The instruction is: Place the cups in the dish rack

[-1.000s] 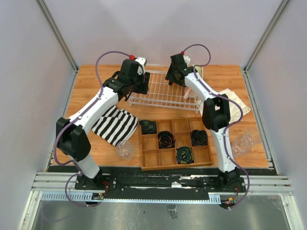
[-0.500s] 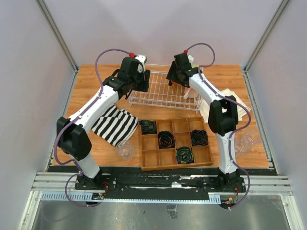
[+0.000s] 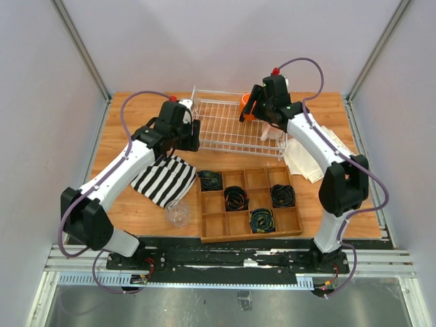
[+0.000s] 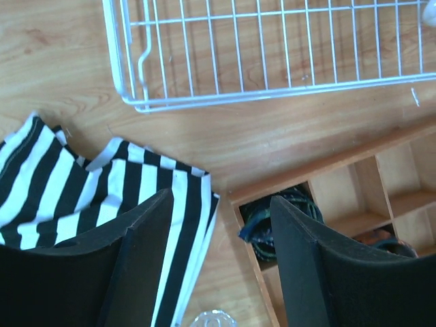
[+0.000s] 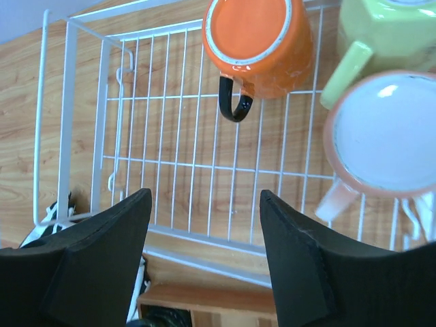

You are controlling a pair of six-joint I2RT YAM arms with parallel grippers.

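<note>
The right arm has been raised above the dish rack (image 3: 225, 129); the orange mug (image 5: 259, 41) is now uncovered inside it.
The left claw (image 4: 221, 199) and right claw (image 5: 204, 194) are spread wide and empty. One clear tumbler (image 3: 177, 214) is left outside the rack by the striped cloth (image 3: 163, 177), nearest the left arm, on its base side.

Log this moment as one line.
left gripper open, empty, by striped cloth | right gripper open, empty, above dish rack | orange mug, green mug, white-pink mug in rack | clear tumbler on table

My wooden table (image 3: 337, 105) sits inside plain pale grey walls (image 3: 218, 41), with aluminium posts (image 3: 82, 48) rising at its back corners.
</note>
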